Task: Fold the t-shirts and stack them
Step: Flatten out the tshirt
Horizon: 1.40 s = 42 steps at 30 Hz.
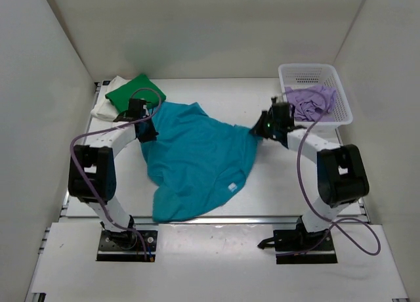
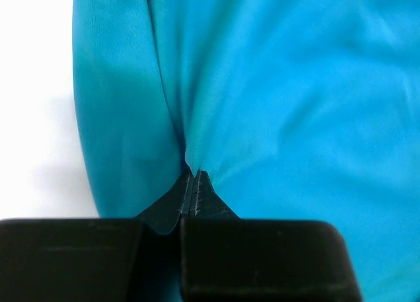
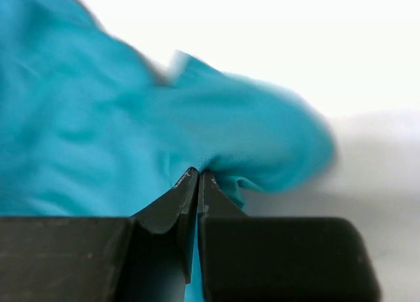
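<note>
The teal t-shirt (image 1: 197,161) lies spread and rumpled on the white table (image 1: 275,184), its small white neck label (image 1: 231,187) near the front right. My left gripper (image 1: 146,132) is shut on the shirt's left edge, and the cloth (image 2: 275,105) fills the left wrist view ahead of the closed tips (image 2: 193,177). My right gripper (image 1: 257,131) is shut on the shirt's right corner (image 3: 262,138), the tips (image 3: 198,176) pinching a fold. A green t-shirt (image 1: 134,92) lies folded on a cream-white one (image 1: 108,108) at the back left. A lilac t-shirt (image 1: 312,102) lies in the basket.
A white plastic mesh basket (image 1: 315,73) stands at the back right, close behind my right gripper. White walls enclose the table on three sides. Purple cables loop from both arms over the table edges.
</note>
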Motion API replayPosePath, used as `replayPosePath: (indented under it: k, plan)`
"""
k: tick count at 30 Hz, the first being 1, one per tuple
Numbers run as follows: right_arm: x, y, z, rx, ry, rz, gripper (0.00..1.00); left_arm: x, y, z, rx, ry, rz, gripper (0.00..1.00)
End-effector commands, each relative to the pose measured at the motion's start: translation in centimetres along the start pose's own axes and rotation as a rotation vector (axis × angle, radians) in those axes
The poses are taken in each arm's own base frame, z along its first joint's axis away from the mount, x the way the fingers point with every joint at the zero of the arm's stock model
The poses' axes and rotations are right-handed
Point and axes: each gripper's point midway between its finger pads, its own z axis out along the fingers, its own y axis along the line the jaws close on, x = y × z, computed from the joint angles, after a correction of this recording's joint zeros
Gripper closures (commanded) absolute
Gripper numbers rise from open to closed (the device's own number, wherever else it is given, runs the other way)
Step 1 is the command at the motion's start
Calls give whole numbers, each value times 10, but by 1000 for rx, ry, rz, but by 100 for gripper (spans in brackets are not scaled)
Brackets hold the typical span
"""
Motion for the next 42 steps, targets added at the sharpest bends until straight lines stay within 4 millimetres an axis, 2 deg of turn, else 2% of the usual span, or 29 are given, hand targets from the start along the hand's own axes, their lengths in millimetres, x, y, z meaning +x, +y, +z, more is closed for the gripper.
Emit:
replayPosePath:
  k: [1,2,3,4,5,7,8,10,11,13,15,18,20,24,27,28,30,31,32,33,34,35,36,37,38,39,40,41,42]
  plan:
    - [-103,69,-1,-152,-217,-113,100,4,-5,-29,39,-38,11,100]
    - [-113,86,-6,-187,-208,-136,94,7,-5,-32,43,-41,13,100]
    - [-128,101,-13,-200,-247,-176,81,7,-8,-35,52,-49,17,100]
    - [-118,105,-18,-180,-211,-212,74,9,-12,-35,60,-50,18,100]
    - [-108,100,-18,-141,-186,-228,62,7,-18,-36,75,-49,20,100]
    - [-78,87,-30,-86,-166,-259,49,13,-32,-37,128,-30,15,100]
    - [-68,82,-30,-85,-154,-260,48,14,-36,-38,143,-31,13,100]
    - [-23,54,-37,-78,-84,-219,47,19,-45,-40,178,-25,21,100]
    - [-10,47,-36,-82,-69,-210,47,24,-45,-44,182,-26,18,100]
    - [36,25,-39,-78,6,-187,47,25,-49,-50,211,-40,9,100]
    - [68,10,-41,-59,61,-182,49,24,-48,-55,223,-47,3,99]
    - [101,-2,-48,-83,115,-156,49,27,-49,-60,211,-63,36,98]
    - [110,-3,-47,-115,97,-136,49,24,-52,-67,221,-85,45,98]
    - [95,-5,-35,-122,41,-87,50,37,-49,-64,221,-63,50,96]
    - [76,-3,-19,-135,25,-52,78,45,-48,-66,223,-49,54,96]
    - [45,-6,2,-96,-9,-31,100,47,-43,-69,213,-57,57,95]
    - [1,8,10,-109,-74,-47,100,45,-43,-72,219,-71,60,94]
    - [-9,5,11,-86,-82,-46,100,48,-40,-71,213,-59,59,91]
    - [-35,9,14,-71,-124,-56,100,52,-41,-73,218,-51,63,87]
    - [-66,18,11,-76,-179,-61,100,53,-41,-73,219,-53,63,82]
    - [-80,8,12,-46,-196,-49,100,55,-42,-73,220,-55,66,74]
    - [-101,19,8,-70,-212,-52,100,59,-41,-74,219,-44,65,70]
    - [-121,24,7,-74,-235,-63,100,58,-41,-75,225,-54,55,62]
    - [-123,24,5,-63,-225,-67,100,58,-41,-75,226,-57,54,52]
    - [-132,33,3,-72,-231,-77,93,57,-42,-76,240,-54,40,47]
    - [-128,37,3,-75,-202,-92,83,55,-44,-79,246,-67,40,43]
    - [-115,44,-3,-81,-167,-112,79,59,-42,-76,229,-55,48,40]
    - [-105,43,-4,-65,-149,-120,70,51,-42,-78,223,-76,43,40]
    - [-83,40,-8,-33,-131,-147,63,47,-45,-80,229,-86,47,40]
